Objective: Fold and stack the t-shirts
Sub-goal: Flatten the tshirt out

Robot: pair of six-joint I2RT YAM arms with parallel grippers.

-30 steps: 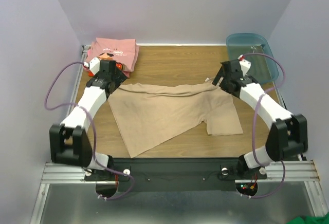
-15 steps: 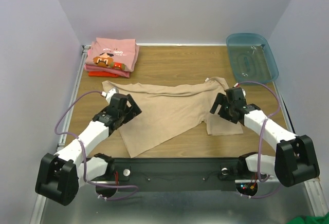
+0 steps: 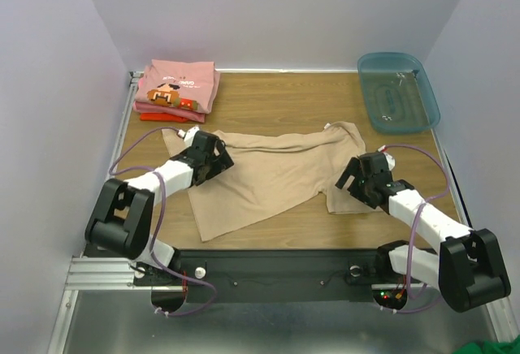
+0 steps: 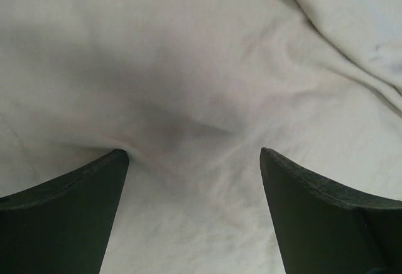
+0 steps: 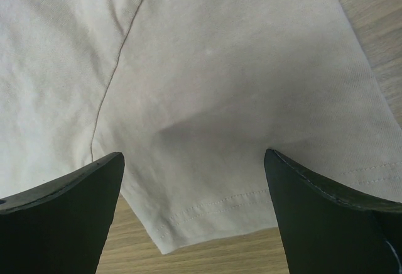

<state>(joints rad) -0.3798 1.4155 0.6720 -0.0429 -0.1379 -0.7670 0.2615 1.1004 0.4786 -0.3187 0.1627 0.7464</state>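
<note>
L pincer (image 4: 195, 161) released, low over left part of tan shirt (image 3: 276, 182). R pincer (image 5: 195, 161) released too, over its right sleeve hem. Shirt spread on worktop (image 3: 276, 106).

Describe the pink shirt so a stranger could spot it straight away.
At the far left corner of the wooden table, folded shirts are stacked. The pink t-shirt lies on top, over a red-orange shirt; its cartoon face print sets it apart from the plain tan shirt spread mid-table.
</note>
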